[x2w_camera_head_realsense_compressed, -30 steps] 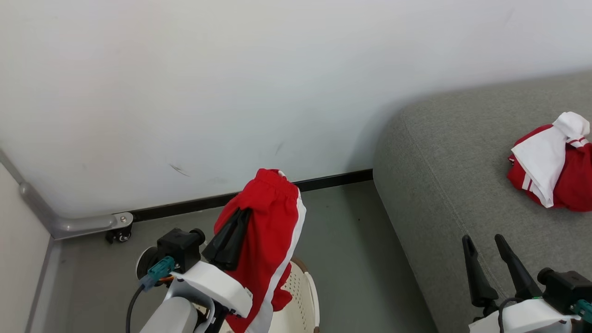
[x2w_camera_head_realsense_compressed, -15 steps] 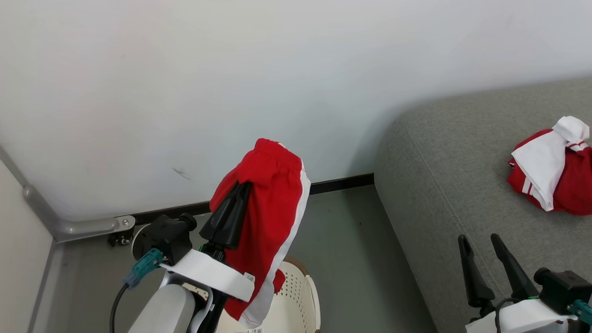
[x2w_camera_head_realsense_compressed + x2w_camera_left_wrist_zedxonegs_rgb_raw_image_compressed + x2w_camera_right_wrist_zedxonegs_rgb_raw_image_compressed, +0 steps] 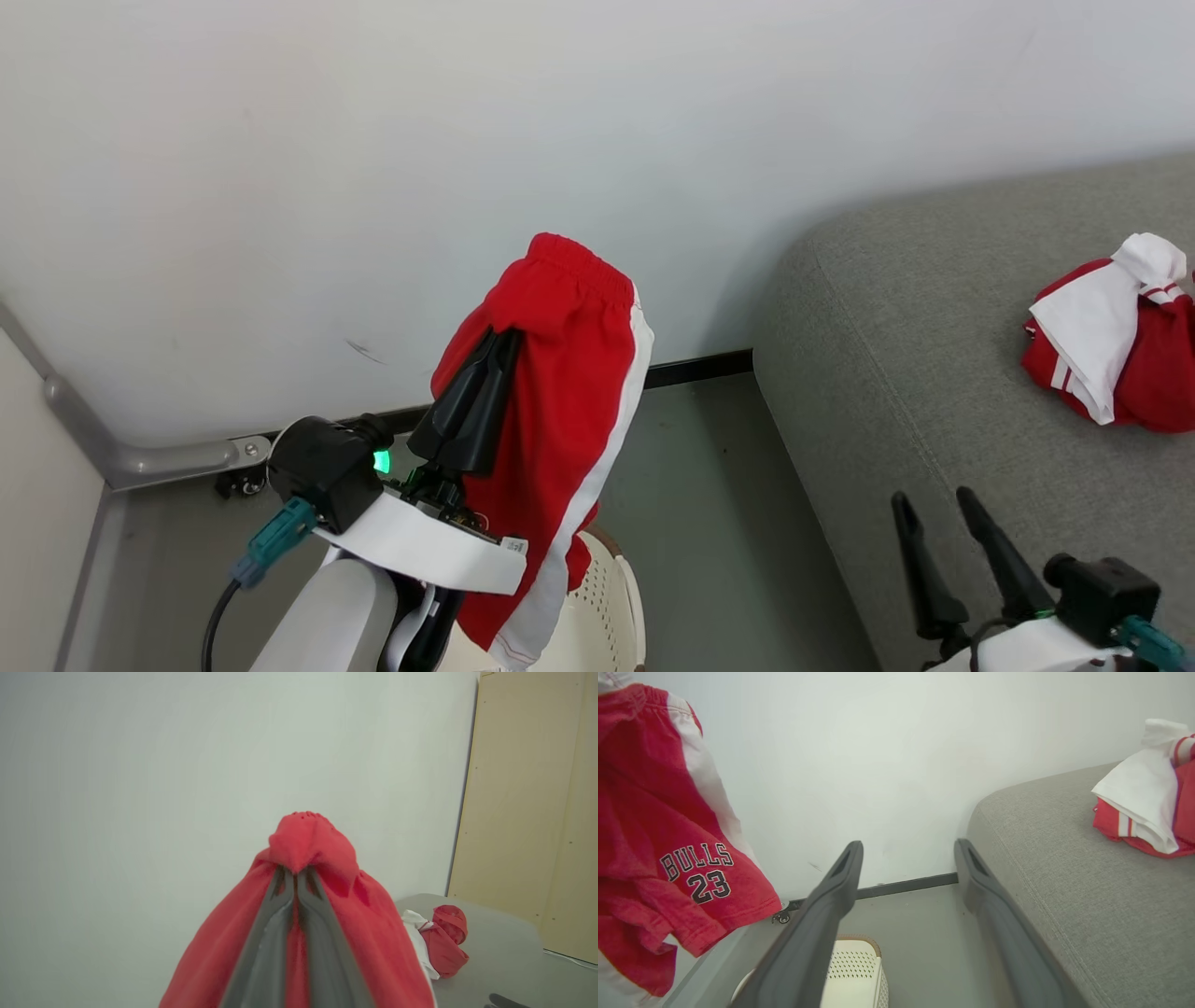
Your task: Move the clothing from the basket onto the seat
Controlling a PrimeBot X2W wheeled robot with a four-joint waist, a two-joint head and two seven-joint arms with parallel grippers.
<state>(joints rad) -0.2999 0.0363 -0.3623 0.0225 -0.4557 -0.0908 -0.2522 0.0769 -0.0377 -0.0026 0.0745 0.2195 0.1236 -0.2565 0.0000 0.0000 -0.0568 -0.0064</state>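
Left wrist view has the left fingers (image 3: 273, 926) pressed together on a fold of the red shorts (image 3: 310, 844), which drape down both sides of them. Head view shows the shorts hanging above the basket (image 3: 607, 607) on the floor (image 3: 709, 485), near the wall (image 3: 373, 140). The right fingers (image 3: 994, 551) stand spread and empty over the front edge of the seat (image 3: 887, 373); a red-and-white garment (image 3: 1111, 345) lies bunched farther back.

The grey woven-fabric sofa (image 3: 934, 373) lies bare from its rounded near corner to the crumpled red-and-white garments (image 3: 1111, 345). Between sofa and cream perforated plastic basket (image 3: 597, 616), grey floor (image 3: 709, 523) is open. Over the basket hang red shorts with a white side stripe (image 3: 551, 392), pinched in the left pincer (image 3: 502, 338); the white wall (image 3: 467, 140) stands close behind.
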